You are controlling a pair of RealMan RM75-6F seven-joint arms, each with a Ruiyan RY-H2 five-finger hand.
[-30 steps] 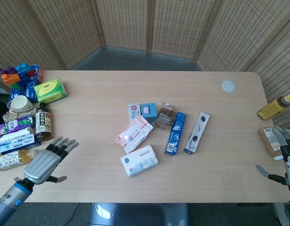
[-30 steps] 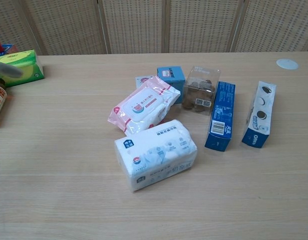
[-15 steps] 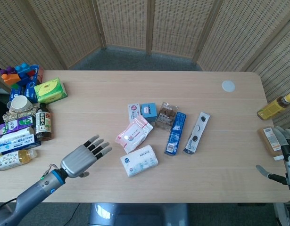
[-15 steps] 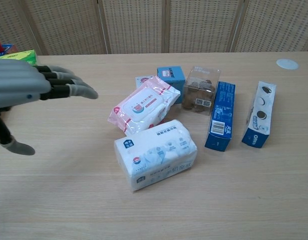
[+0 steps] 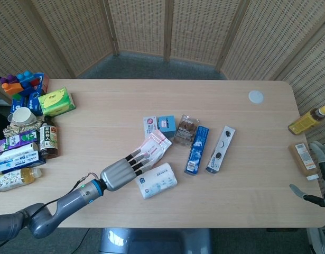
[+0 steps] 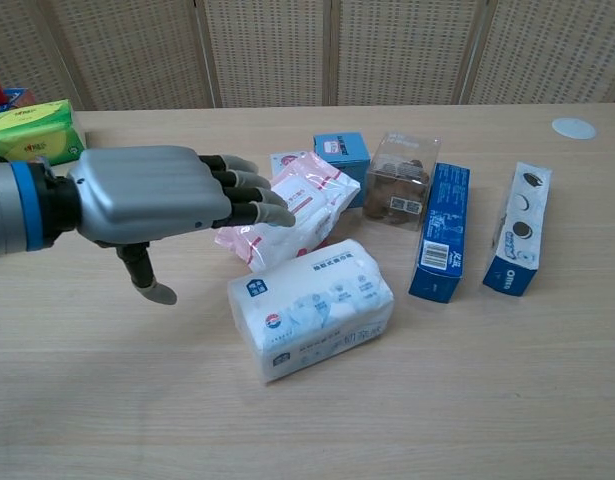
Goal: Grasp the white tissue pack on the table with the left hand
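Observation:
The white tissue pack (image 5: pixel 156 180) (image 6: pixel 312 307) lies flat near the table's front, just below a pink wipes pack (image 5: pixel 150 150) (image 6: pixel 299 200). My left hand (image 5: pixel 123 169) (image 6: pixel 162 197) hovers open just left of the tissue pack, palm down, fingers stretched out over the pink wipes pack, thumb hanging down. It holds nothing and does not touch the tissue pack. My right hand (image 5: pixel 319 169) shows only at the right edge of the head view, beside the table; its fingers appear spread.
Behind the packs stand a small blue box (image 6: pixel 342 157), a clear cookie box (image 6: pixel 398 180), a blue carton (image 6: pixel 442 231) and an Oreo box (image 6: pixel 520 227). Bottles, boxes and blocks crowd the left edge (image 5: pixel 25 132). A bottle (image 5: pixel 308 120) lies at the right edge.
My left hand has swept right from the table's left side to a spot beside the tissue pack, fingers now over the pink wipes. The right hand has barely moved.

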